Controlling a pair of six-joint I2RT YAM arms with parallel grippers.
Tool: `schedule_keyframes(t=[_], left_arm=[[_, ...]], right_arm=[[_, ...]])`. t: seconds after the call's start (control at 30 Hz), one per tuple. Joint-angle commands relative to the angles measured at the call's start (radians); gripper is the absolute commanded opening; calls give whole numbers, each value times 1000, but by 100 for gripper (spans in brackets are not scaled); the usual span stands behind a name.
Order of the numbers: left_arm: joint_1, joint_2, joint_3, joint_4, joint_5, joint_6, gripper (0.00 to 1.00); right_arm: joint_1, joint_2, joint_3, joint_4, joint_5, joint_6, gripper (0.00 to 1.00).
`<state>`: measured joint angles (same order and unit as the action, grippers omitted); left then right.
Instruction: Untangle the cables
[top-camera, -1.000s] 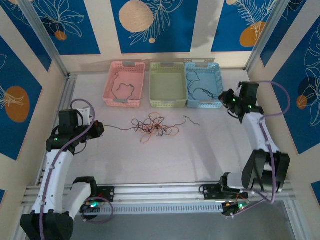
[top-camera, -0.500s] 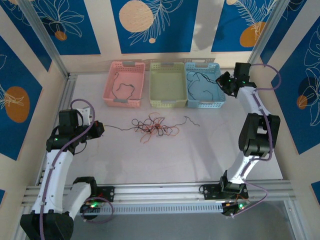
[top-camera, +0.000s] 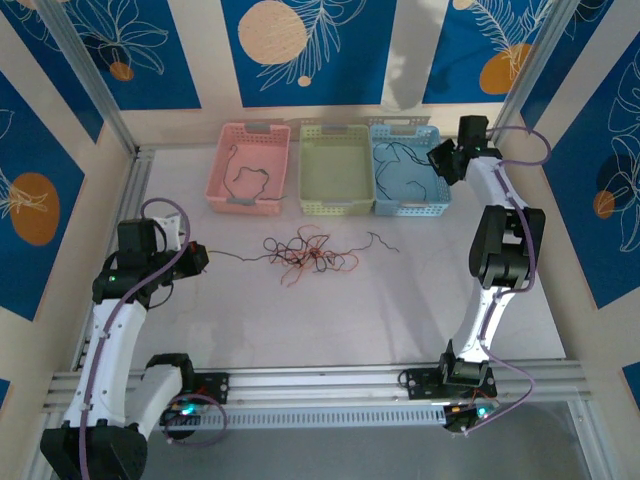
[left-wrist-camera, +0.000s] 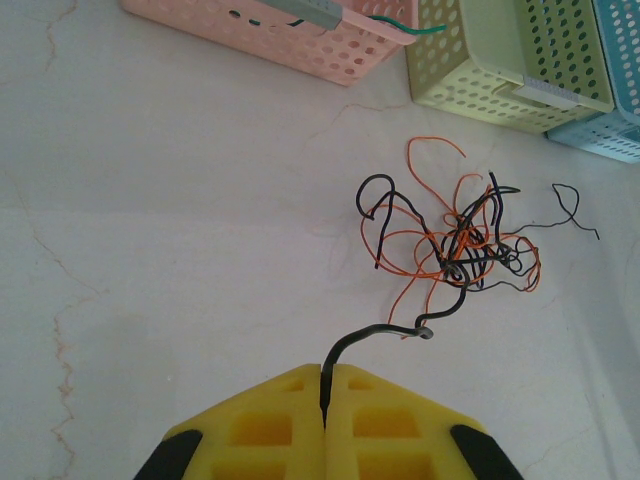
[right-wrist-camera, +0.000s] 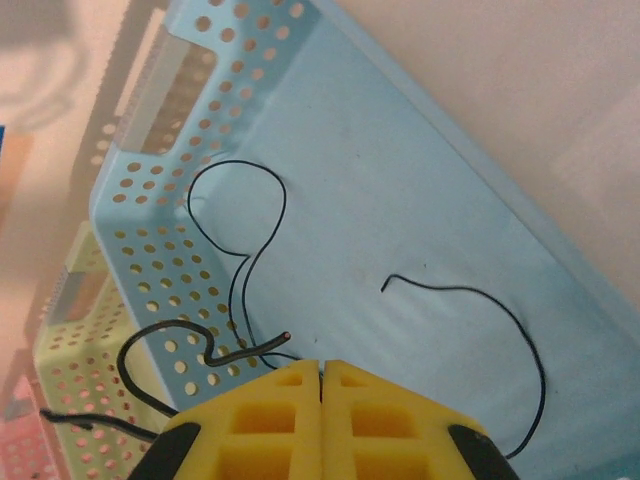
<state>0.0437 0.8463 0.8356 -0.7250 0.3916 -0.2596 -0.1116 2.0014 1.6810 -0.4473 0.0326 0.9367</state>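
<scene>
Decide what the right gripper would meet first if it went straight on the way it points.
Probably the floor of the blue basket: the right gripper, apparently shut on a black cable, points down into it, between loose cables. Its height above is unclear.

White arms (top-camera: 100, 372) with black joints (top-camera: 138, 240) carry looped lilac cables (top-camera: 162, 206); claw fingers (left-wrist-camera: 262, 430) are blocky yellow.
</scene>
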Motion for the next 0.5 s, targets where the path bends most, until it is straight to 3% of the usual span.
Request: schedule_keyframes(t=[0.0, 0.07, 0.2, 0.33, 0.47], left_arm=[[8, -4, 2, -4, 26, 0, 0], [8, -4, 2, -3, 31, -1, 0], [7, -4, 2, -4, 33, -1, 0], [7, -5, 2, -2, 32, -1, 0], [7, -4, 2, -2, 34, -1, 0]], right_arm=[[-16, 9, 24, -38, -73, 122, 3], [-26, 34, 66, -87, -103, 199, 10], [-24, 68, 142, -135, -137, 206, 18], [-8, 54, 165, -150, -124, 166, 45], [24, -49, 92, -102, -73, 78, 51]])
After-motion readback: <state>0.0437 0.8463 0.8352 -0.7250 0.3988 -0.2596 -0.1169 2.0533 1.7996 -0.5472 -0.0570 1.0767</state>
